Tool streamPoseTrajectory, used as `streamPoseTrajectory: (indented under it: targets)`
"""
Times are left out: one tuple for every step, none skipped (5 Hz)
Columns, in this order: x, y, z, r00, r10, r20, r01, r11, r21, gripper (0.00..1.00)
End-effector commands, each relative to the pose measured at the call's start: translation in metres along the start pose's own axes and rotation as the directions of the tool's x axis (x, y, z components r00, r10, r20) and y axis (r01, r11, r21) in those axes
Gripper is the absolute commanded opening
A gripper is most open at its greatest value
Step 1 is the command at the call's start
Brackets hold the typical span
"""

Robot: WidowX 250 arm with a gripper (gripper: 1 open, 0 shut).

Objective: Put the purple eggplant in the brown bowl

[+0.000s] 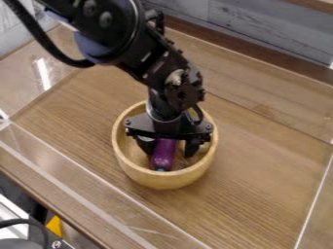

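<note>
Now purple eggplant (164,153) stem-end toward camera.

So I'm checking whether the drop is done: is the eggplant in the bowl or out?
In. The purple eggplant lies inside the brown bowl, between the open gripper fingers.

The brown bowl (163,161) sits on the bench (260,136), a little in front of the bench's middle. The purple eggplant (164,153) lies inside the bowl, on its floor, with one end toward the bowl's front wall. The gripper (166,148) reaches down into the bowl from above, its fingers apart on either side of the eggplant. The arm (124,44) rises behind the bowl and to its left.
</note>
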State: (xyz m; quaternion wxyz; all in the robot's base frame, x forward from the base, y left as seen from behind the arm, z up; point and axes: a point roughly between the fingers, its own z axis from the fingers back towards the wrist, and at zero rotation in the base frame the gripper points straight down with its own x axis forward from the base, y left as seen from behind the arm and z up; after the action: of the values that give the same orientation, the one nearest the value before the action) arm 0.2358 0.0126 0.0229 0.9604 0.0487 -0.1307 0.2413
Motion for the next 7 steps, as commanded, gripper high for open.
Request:
streamPoseTrajectory:
  targets:
    - [0.004,0.013,-0.007,0.999,-0.039,0.000,0.039,0.999,0.001,1.00]
    - [0.010,0.021,-0.010,0.997,-0.077,0.007,0.077,0.997,-0.008,1.00]
    - [0.004,0.020,-0.003,0.993,-0.115,0.009,0.115,0.993,-0.009,1.00]
    - [-0.005,0.019,0.001,0.988,-0.154,0.011,0.154,0.988,-0.005,1.00]
    - [-0.003,0.026,0.005,0.986,-0.164,0.013,0.164,0.987,-0.001,0.00]
    - [0.002,0.031,0.012,0.984,-0.180,0.017,0.180,0.984,0.004,1.00]
    - [0.010,0.030,0.014,0.993,-0.117,0.020,0.116,0.993,0.018,1.00]
